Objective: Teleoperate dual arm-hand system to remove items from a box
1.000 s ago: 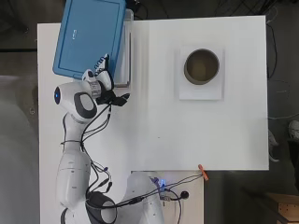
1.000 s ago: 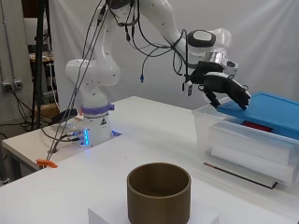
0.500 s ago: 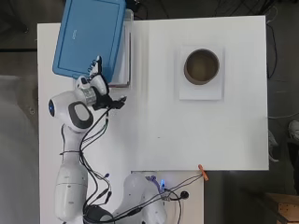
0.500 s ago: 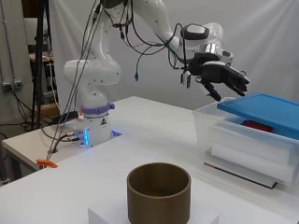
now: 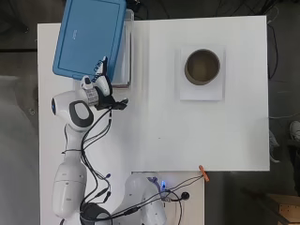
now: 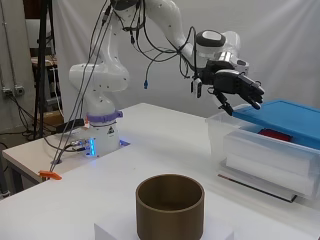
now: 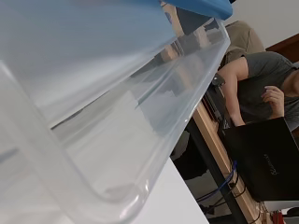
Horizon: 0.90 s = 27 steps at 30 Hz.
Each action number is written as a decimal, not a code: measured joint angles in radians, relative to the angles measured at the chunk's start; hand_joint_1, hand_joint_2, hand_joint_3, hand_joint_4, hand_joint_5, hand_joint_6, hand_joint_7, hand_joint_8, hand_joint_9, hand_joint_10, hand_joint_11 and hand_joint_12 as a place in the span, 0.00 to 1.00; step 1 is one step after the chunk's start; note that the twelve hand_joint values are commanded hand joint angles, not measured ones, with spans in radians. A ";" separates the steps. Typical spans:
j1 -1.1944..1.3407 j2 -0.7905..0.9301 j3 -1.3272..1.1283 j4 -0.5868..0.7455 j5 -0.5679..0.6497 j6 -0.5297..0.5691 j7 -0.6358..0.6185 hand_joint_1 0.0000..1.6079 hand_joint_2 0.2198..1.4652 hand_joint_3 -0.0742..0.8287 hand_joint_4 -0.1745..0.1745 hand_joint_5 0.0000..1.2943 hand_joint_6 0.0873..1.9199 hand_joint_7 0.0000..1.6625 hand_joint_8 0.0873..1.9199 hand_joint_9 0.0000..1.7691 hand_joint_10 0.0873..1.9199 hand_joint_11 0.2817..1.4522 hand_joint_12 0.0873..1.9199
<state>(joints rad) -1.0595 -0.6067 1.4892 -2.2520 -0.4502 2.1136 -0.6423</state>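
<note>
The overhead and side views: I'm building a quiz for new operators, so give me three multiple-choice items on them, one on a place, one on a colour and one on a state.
1. Where does the brown cylinder stand?
A. on a white block
B. inside the clear box
C. on the blue lid

2. What colour is the lid lying askew on the clear box?
A. red
B. blue
C. green

3. How is the hand?
A. curled round the lid
B. holding the cylinder
C. open at the lid's edge, holding nothing

Answers:
1 A: the overhead view shows a white block under it.
2 B: it is blue in both views.
3 C: the side view shows spread fingers that grasp nothing.
</note>
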 joint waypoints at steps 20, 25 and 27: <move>0.076 -0.051 -0.195 -0.274 -0.199 0.697 0.166 0.58 0.78 0.09 1.00 0.63 0.62 0.58 0.00 0.49 0.00 0.29 0.00; 0.099 -0.069 -0.247 -0.280 -0.246 0.805 0.218 0.55 0.81 0.09 1.00 0.57 0.68 0.61 0.00 0.53 0.00 0.37 0.00; 0.125 -0.072 -0.283 -0.278 -0.234 0.838 0.208 0.55 0.81 0.09 1.00 0.57 0.69 0.61 0.00 0.53 0.00 0.37 0.00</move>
<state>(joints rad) -0.9340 -0.6787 1.2059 -2.5295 -0.6847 2.9519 -0.4344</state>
